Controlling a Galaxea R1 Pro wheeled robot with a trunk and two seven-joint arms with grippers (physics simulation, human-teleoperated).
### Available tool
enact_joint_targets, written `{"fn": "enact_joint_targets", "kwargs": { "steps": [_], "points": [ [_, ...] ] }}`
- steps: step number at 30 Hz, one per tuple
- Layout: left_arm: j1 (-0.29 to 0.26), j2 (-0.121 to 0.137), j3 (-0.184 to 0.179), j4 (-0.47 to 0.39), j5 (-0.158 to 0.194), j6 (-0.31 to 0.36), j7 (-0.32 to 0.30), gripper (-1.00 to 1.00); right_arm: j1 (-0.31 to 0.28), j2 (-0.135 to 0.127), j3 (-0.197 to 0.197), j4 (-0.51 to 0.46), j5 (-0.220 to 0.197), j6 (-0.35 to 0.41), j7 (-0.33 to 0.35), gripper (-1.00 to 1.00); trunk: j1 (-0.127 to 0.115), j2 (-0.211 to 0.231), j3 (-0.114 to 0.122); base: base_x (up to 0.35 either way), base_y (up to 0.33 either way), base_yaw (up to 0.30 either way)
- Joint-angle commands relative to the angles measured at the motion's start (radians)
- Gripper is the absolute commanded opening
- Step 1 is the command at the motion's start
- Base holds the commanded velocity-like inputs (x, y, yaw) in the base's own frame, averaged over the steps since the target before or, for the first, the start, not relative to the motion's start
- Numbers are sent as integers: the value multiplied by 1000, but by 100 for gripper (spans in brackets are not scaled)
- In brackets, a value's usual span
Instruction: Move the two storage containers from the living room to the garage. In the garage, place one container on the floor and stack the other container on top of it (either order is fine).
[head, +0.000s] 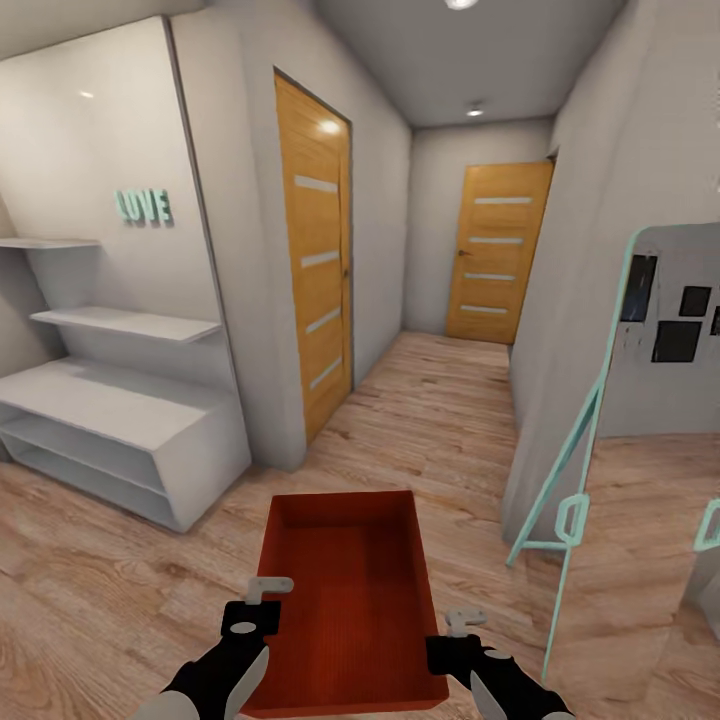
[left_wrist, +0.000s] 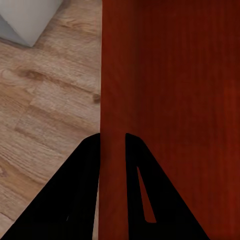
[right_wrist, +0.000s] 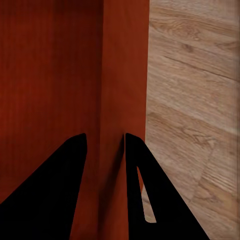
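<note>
A shallow rectangular orange-red open-top storage container with a finely ribbed bottom hangs between both arms above the light wood-plank floor, its inside empty. The left gripper has its fingers closed on the container's left wall; the right gripper pinches the right wall. A hallway with wooden doors lies ahead.
</note>
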Motion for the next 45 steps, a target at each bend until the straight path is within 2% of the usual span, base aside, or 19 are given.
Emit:
{"fn": "enact_joint_targets", "kwargs": {
  "steps": [1, 7, 23, 45],
  "points": [
    [0, 1, -23, 2, 34, 6, 9, -100, -1, 0, -1, -45, -3, -1, 7, -100, 0, -1, -1, 0, 0, -64],
    [0, 1, -23, 2, 34, 6, 8, -100, -1, 0, -1, -45, -3, -1, 6, -100, 0, -1, -1, 50, 33, -16],
    [0, 1, -23, 2, 34, 6, 7, -100, -1, 0, -1, -45, -3, -1, 6, -100, 0, -1, -1, 253, 197, 0],
    [0, 1, -23, 2, 34, 6, 8, -100, -1, 0, -1, -45, -4, 0, 6, -100, 0, -1, -1, 11, 6, 0]
  ]
}}
